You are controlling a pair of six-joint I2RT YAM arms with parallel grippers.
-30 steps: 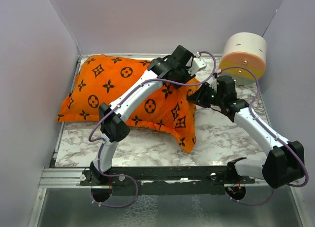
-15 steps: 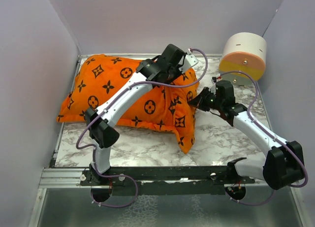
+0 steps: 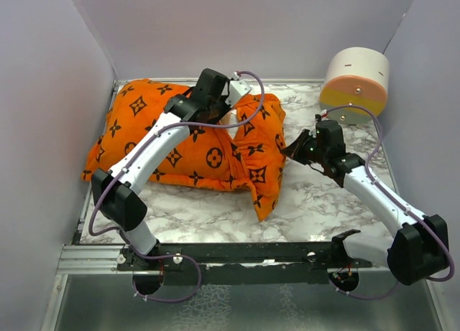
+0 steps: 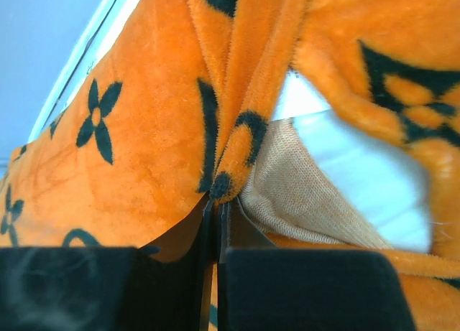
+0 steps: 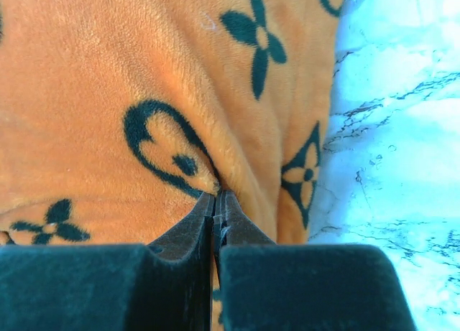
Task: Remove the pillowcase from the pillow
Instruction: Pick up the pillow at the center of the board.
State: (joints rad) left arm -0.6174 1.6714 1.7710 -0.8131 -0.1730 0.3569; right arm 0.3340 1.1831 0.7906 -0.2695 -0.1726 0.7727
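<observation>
The orange pillowcase (image 3: pixel 162 133) with black motifs covers the pillow and lies across the left and middle of the marble table (image 3: pixel 323 202). My left gripper (image 3: pixel 226 114) is over its top middle, shut on a fold of the case's open edge (image 4: pixel 237 141). Beside that fold the white pillow (image 4: pixel 363 169) and the case's beige lining show in the left wrist view. My right gripper (image 3: pixel 289 151) is at the case's right end, shut on a pinch of orange fabric (image 5: pixel 108 72). Its closed tips (image 5: pixel 215 196) press into a crease. The fabric is bunched between the two grippers.
A white, orange and yellow cylinder (image 3: pixel 353 83) stands at the back right corner. Grey walls close in the table on the left, back and right. Bare marble (image 5: pixel 402 130) lies right of the case. A metal rail (image 3: pixel 215 253) runs along the near edge.
My left gripper has moved left and closed on the case's edge. My right gripper has stayed at the right end, now pinching.
</observation>
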